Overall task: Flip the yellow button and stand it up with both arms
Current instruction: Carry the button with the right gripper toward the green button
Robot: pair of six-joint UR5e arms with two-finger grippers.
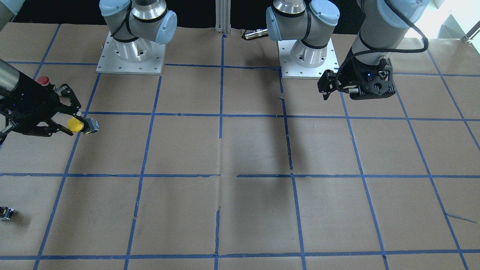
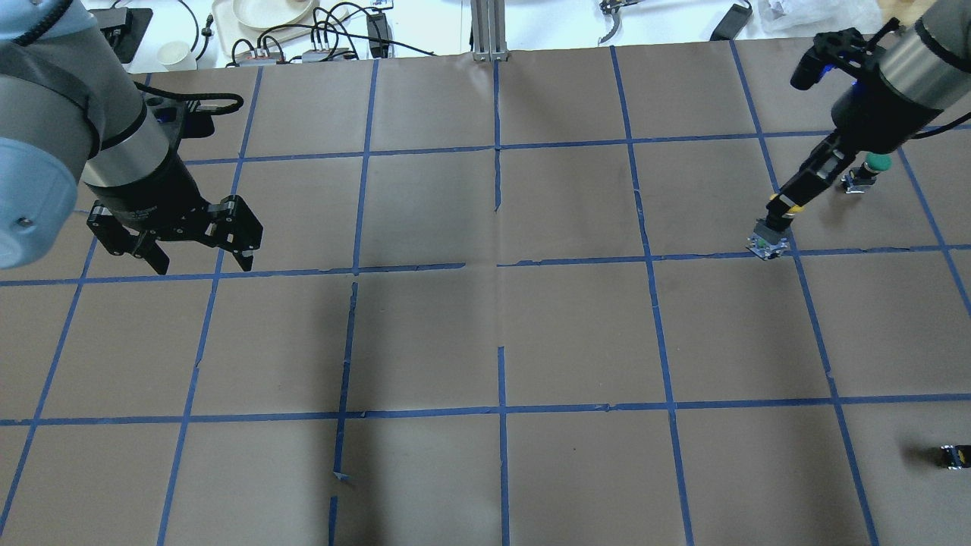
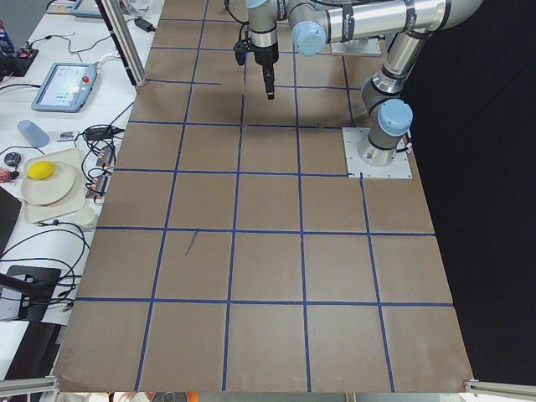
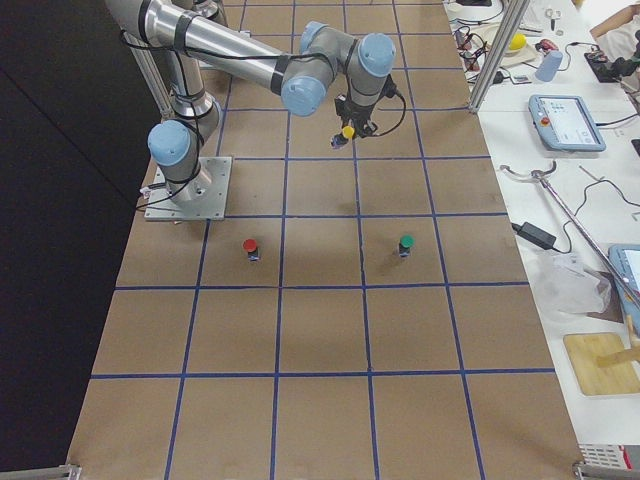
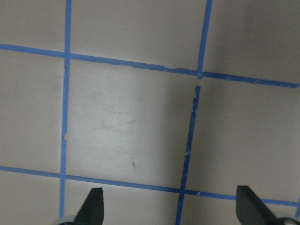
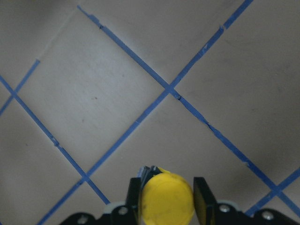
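The yellow button point(image 1: 85, 125) is held in my right gripper point(image 1: 72, 123) by its cap and collar, with the black-grey base sticking out past the fingertips. It hangs above the table over a blue tape line. It also shows in the overhead view point(image 2: 768, 241), the exterior right view point(image 4: 347, 131) and the right wrist view point(image 6: 167, 199), cap toward the camera between the two fingers point(image 6: 202, 194). My left gripper point(image 2: 203, 262) is open and empty above the table, far from the button; its fingertips point(image 5: 93, 206) frame bare paper.
A red-capped button point(image 1: 43, 80) stands behind the right gripper. A green-capped button point(image 2: 874, 165) stands close to the right arm. The red-capped button's base shows at the overhead view's right edge. Brown paper with blue tape lines point(image 2: 501, 409) covers the table.
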